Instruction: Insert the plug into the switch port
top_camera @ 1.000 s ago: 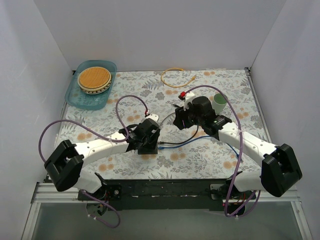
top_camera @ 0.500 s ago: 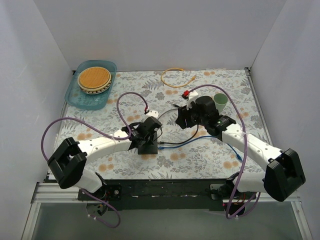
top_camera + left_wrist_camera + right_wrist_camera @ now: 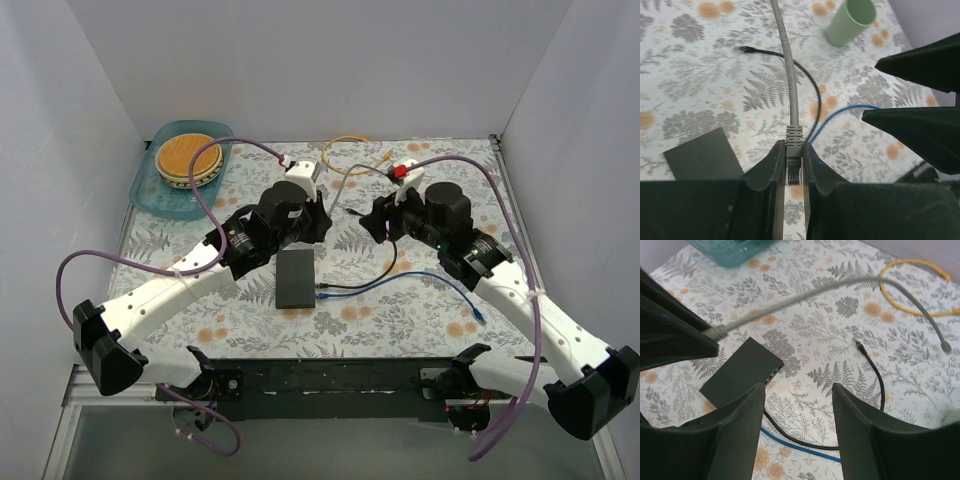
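No writing can be read in any view.
The switch (image 3: 296, 278) has a plain matte black top. The plug (image 3: 794, 175) bears no mark that can be made out. The table cover (image 3: 380, 322) has only printed ferns and orange flowers. A red piece (image 3: 402, 172) on the right wrist is too small to read.

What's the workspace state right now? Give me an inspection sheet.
Surface: floral cloth, flat.
Job's things: switch lying flat, clear of both grippers; grey plug not inserted.
Clutter: yellow cable, green cup, teal tray holding a wooden-topped bowl.
Grippers: left gripper shut on the grey plug; right gripper open, empty.
Cables: black cable and blue cable reach the switch's socket edge.
Surroundings: white walls.
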`<state>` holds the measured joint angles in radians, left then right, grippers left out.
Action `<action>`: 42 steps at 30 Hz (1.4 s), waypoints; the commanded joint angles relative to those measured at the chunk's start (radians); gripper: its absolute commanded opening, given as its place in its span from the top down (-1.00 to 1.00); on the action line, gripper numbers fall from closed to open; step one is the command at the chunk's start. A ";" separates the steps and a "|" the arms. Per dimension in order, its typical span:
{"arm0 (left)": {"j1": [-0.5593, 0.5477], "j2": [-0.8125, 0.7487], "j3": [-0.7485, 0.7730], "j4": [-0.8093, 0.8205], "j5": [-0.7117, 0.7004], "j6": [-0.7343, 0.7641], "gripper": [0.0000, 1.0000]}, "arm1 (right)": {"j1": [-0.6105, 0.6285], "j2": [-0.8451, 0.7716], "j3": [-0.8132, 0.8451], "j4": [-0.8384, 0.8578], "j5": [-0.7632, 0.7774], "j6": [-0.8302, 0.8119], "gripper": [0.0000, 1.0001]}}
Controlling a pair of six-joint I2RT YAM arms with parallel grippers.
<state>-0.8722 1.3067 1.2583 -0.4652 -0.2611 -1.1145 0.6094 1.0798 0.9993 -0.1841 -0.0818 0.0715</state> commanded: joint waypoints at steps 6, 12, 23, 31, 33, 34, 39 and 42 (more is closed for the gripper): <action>0.123 -0.004 0.023 -0.032 0.653 -0.015 1.00 | -0.002 -0.201 0.010 0.097 -0.206 -0.130 -0.68; 0.288 -0.070 -0.066 0.077 0.953 -0.100 1.00 | -0.002 -0.153 -0.010 0.106 -0.328 -0.154 -0.74; 0.363 -0.011 -0.034 -0.043 1.258 -0.064 1.00 | 0.000 -0.106 -0.041 0.130 -0.409 -0.200 -0.78; 0.400 -0.001 0.018 -0.212 1.332 0.033 1.00 | 0.001 -0.034 -0.018 0.233 -0.547 -0.219 -0.81; 0.427 0.002 0.016 -0.233 1.339 0.041 1.00 | 0.004 0.002 -0.011 0.267 -0.610 -0.219 -0.82; 0.438 0.003 0.015 -0.245 1.347 0.048 1.00 | 0.004 0.014 0.001 0.278 -0.636 -0.219 -0.82; 0.487 0.009 0.007 -0.271 1.390 0.071 1.00 | 0.016 0.094 0.025 0.314 -0.776 -0.193 -0.83; 0.498 0.017 0.000 -0.256 1.419 0.068 1.00 | 0.027 0.117 0.024 0.348 -0.817 -0.159 -0.82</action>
<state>-0.3882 1.3247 1.2388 -0.7048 1.0817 -1.0721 0.6189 1.1862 0.9722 0.0578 -0.7780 -0.1272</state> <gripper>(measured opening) 0.118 0.915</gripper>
